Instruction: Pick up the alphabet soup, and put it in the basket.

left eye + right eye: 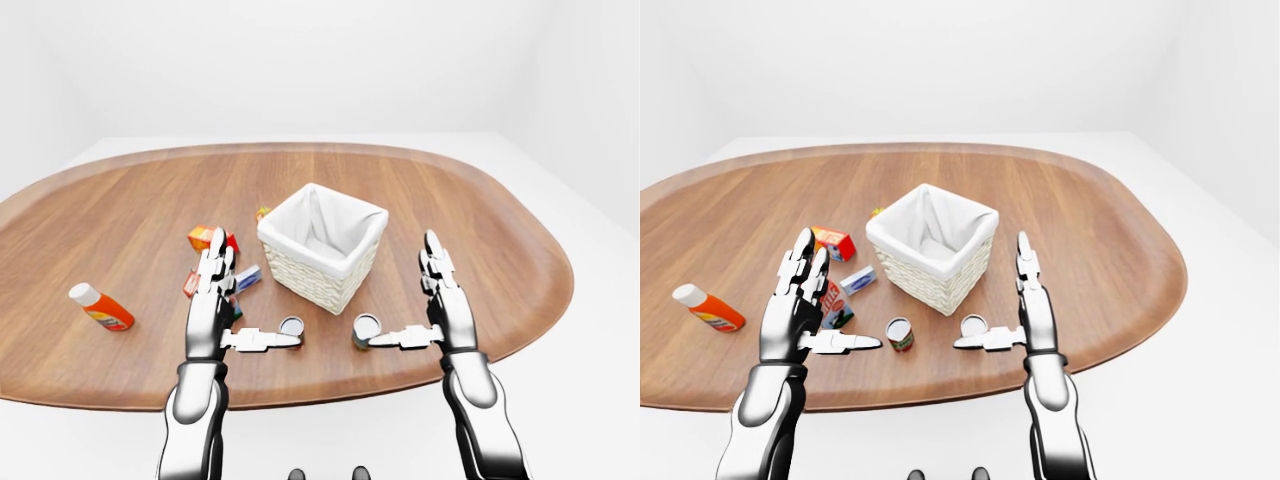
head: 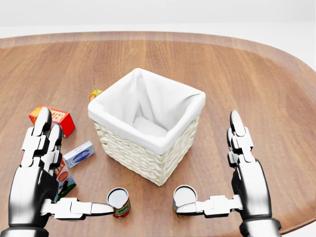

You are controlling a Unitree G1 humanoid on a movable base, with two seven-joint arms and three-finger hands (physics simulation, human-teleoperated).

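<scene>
Head view: right hand's [image 2: 232,185] thumb covers most of the alphabet soup [image 2: 184,196] label, only lid and a sliver of side visible. Left hand [image 2: 37,182] hides most of the milk carton [image 2: 64,178], and its thumb tip overlaps the red can [image 2: 118,202]. Basket [image 2: 146,129] blocks all but a corner of a small orange-yellow item [image 2: 95,93] (type unreadable). Both forearms are cut off at the bottom edge. Small blue box [image 2: 79,154] text too small to read.
</scene>
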